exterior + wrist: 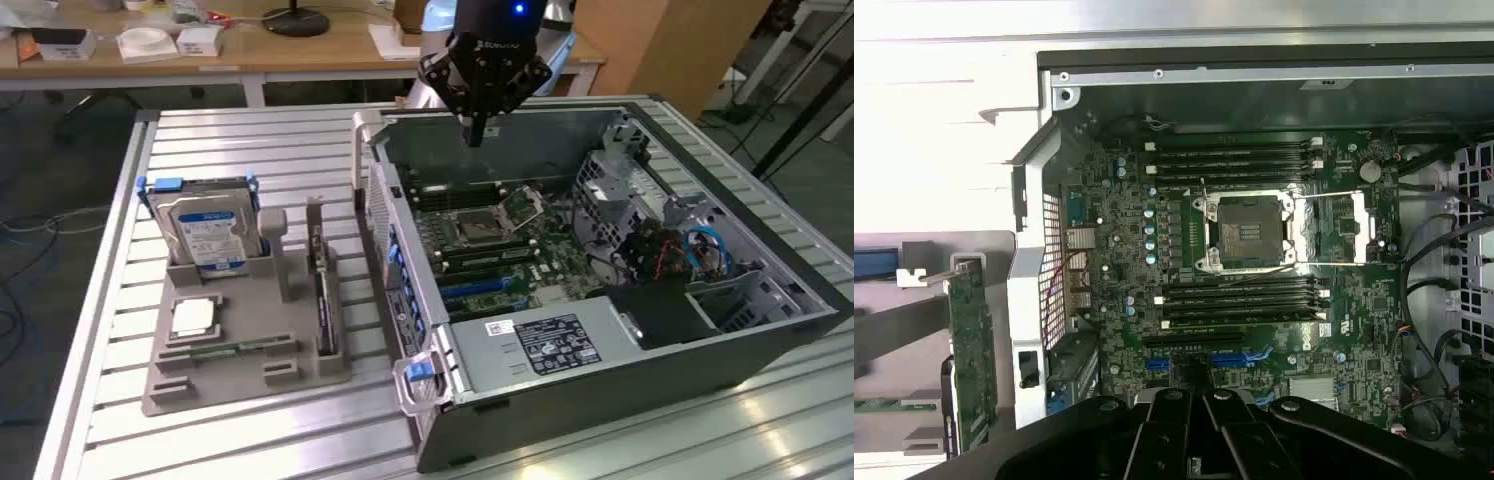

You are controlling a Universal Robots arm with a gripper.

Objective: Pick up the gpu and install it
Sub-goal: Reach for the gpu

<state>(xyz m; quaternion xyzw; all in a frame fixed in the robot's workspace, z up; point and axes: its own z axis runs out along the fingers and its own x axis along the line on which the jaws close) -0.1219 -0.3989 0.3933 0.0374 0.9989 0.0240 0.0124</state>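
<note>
The gpu [320, 290] stands on edge in a slot of the grey holder [247, 385], left of the open computer case [747, 330] in the exterior view. In the wrist view the gpu [969, 350] is a thin green board with a silver end bracket. My gripper [473, 135] hangs shut and empty over the inside of the case, well apart from the gpu. From the wrist, my gripper [1194, 385] is above the motherboard [1254, 300], near the blue expansion slots [1209, 355].
A hard drive [207, 235] with a blue-white label stands upright in the holder. A square chip [194, 317] and a memory stick [234, 350] lie beside it. The empty processor socket [1252, 230] sits between memory slots. A wooden desk [267, 50] stands behind the slatted table [240, 140].
</note>
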